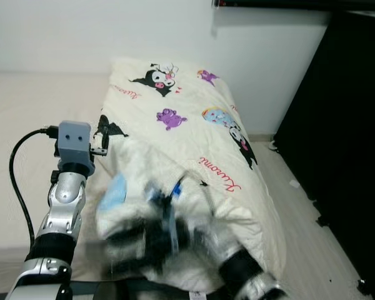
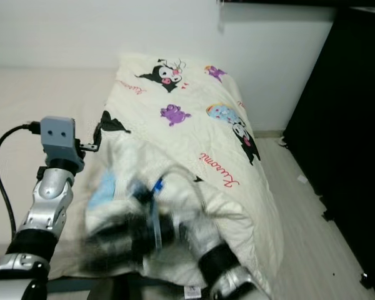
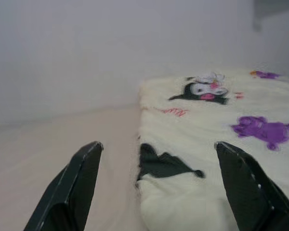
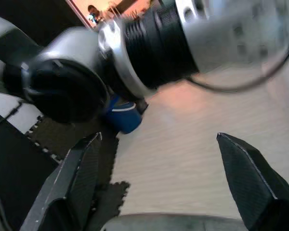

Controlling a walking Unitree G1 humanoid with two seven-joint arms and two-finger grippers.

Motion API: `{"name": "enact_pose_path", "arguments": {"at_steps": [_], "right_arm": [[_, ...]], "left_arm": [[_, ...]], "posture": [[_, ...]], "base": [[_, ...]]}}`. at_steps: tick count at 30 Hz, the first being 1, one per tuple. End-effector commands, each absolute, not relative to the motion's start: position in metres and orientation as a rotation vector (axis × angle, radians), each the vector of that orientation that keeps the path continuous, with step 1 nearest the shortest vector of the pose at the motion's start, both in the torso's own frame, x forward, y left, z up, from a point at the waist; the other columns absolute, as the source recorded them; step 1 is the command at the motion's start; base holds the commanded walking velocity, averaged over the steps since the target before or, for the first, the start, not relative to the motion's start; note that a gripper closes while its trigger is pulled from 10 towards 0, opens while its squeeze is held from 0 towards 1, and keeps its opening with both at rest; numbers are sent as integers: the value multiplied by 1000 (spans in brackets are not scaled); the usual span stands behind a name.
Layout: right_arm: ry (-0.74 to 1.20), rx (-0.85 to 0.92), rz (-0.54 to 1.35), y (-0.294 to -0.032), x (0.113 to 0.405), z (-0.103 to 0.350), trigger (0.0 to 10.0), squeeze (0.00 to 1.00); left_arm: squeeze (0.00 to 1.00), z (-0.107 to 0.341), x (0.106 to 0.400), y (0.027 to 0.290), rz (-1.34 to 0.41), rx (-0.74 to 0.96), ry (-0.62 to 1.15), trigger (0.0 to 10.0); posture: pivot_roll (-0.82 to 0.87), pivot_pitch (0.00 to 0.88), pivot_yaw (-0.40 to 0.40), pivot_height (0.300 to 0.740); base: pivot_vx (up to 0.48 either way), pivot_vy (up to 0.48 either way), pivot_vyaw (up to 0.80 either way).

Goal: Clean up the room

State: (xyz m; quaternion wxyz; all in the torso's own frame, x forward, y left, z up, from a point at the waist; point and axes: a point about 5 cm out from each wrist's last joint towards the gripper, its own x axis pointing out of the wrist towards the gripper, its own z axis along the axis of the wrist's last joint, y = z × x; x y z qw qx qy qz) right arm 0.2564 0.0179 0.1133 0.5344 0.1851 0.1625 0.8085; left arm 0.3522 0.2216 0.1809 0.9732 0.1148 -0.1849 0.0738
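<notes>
A cream quilt printed with black, purple and blue cartoon figures and red lettering (image 1: 194,131) lies heaped along the right-hand side of a pale beige bed (image 1: 31,119), its far end against the white wall (image 1: 100,31) and its right edge hanging toward the light wooden floor (image 1: 300,219). The left hand (image 3: 159,183) is raised over the bed just beside the quilt's left edge (its grey wrist camera box (image 1: 74,140) stands up in the head views), fingers spread wide and holding nothing; between them the wrist view shows the quilt's black-printed edge. The right arm (image 1: 237,265) reaches across the near end of the quilt, heavily blurred. The right hand (image 4: 159,187) has its fingers wide apart with nothing between them; beyond them lie wooden floor, a dark foam mat (image 4: 24,130) and a blue object (image 4: 123,115). A tall black cabinet (image 1: 344,125) stands at the right.
</notes>
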Motion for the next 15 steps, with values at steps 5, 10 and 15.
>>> {"name": "enact_pose_path", "arguments": {"at_steps": [5,10,15], "right_arm": [[-22,642,1954,-9,268,201,10000,1000],[-215,672,1823,-47,270,233,10000,1000],[-331,631,1634,-73,283,247,10000,1000]], "left_arm": [[0,183,355,206,57,188,-370,10000],[0,186,359,194,-51,112,-338,10000],[0,188,359,184,-144,60,-309,10000]], "posture": [[91,45,-70,489],[84,49,-66,489],[80,52,-64,489]], "base": [[0,0,0],[0,0,0],[0,0,0]]}}
